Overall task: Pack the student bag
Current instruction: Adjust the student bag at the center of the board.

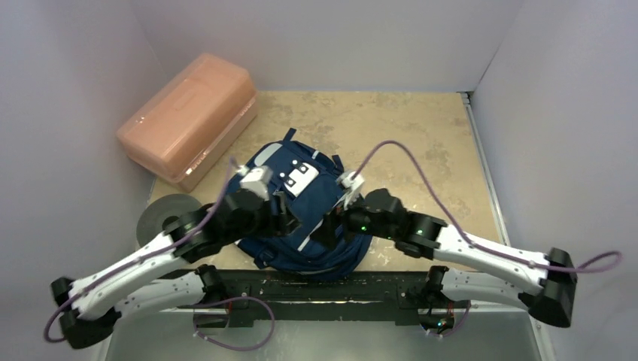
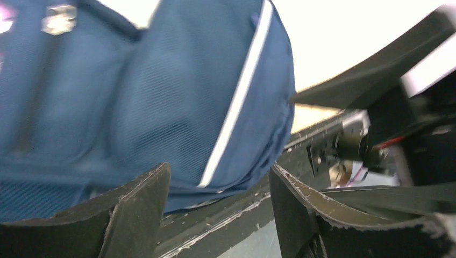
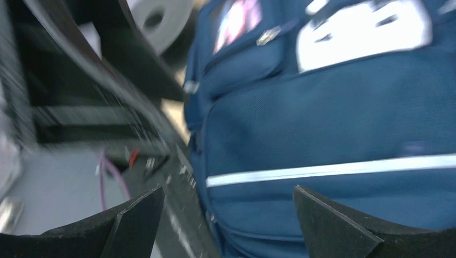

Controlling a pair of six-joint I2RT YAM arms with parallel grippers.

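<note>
Navy blue fabric fills both wrist views. The navy blue fabric backpack with grey reflective stripes [image 1: 323, 259] lies flat on the stone-patterned table [image 1: 406, 135], front pockets up. Its lower end sits at the near edge, by the black rail where the arms are bolted.

The left gripper [image 2: 218, 169] has its jaws apart with nothing between them, high over one striped side of the bag. The right gripper [image 3: 228, 189] has its jaws wide and empty too, above the front panel below the white patch.

My first worry is the edge. I judge that a push or drag toward me could tip the bag off the table, since the soft cloth gives it little to hold its place.

Second, the two wrists are near each other over the bag in the top view, so closing in from both sides could knock them together.

Third, I cannot see an open zip from here, and a pinch on loose cloth would lift a fold and open nothing.

The salmon-pink plastic box [image 1: 188, 113] is well apart at the back left, and the grey roll [image 1: 162, 214] sits just beside the left arm, where an elbow swing could catch it.
</note>
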